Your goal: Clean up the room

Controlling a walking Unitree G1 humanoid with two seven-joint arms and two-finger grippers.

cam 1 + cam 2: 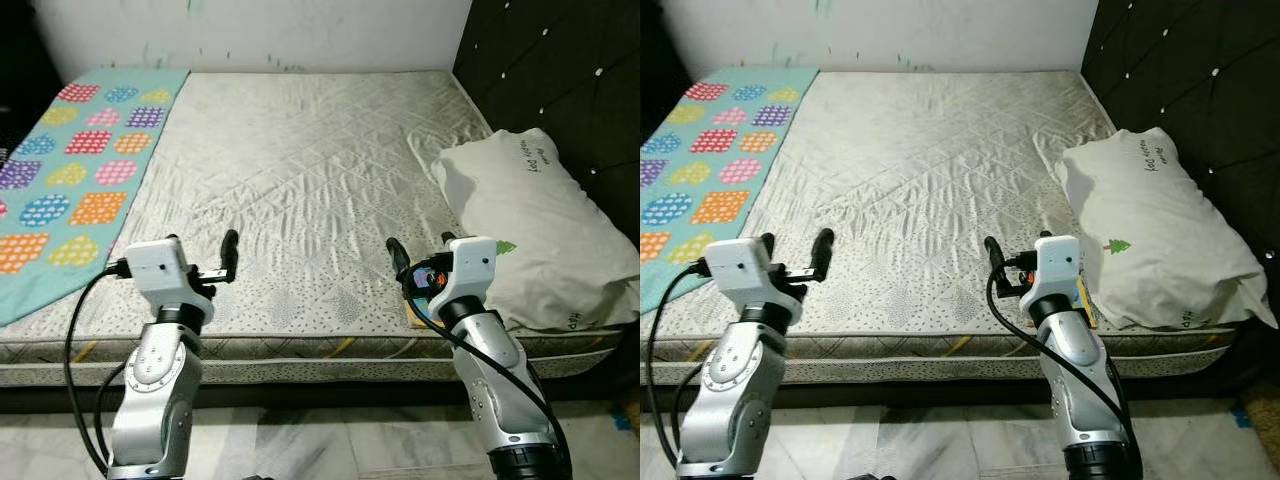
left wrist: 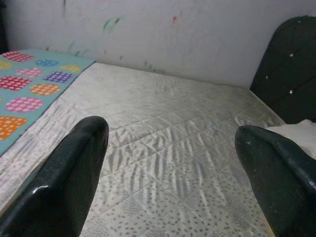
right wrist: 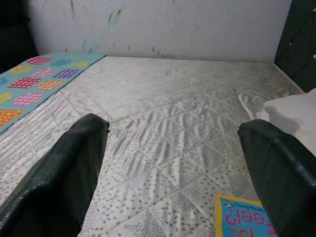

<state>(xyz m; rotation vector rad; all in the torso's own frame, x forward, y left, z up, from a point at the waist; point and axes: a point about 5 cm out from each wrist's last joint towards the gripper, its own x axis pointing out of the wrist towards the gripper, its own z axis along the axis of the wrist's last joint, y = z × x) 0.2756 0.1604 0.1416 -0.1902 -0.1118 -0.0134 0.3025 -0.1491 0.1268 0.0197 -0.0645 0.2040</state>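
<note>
The left end effector (image 2: 170,182) hangs spread above the quilted mattress (image 2: 163,128) (patterned blanket (image 2: 29,94) alongside).

Bedroom: bare mattress (image 1: 300,180), pillow (image 1: 530,230), padded headboard (image 1: 560,70).

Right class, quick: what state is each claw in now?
Left claw: open, holding nothing, above the mattress.
Right claw: open, holding nothing.

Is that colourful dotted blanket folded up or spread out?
Spread out: the teal blanket with colourful dotted patches lies flat along the grey quilted mattress's left side.
</note>
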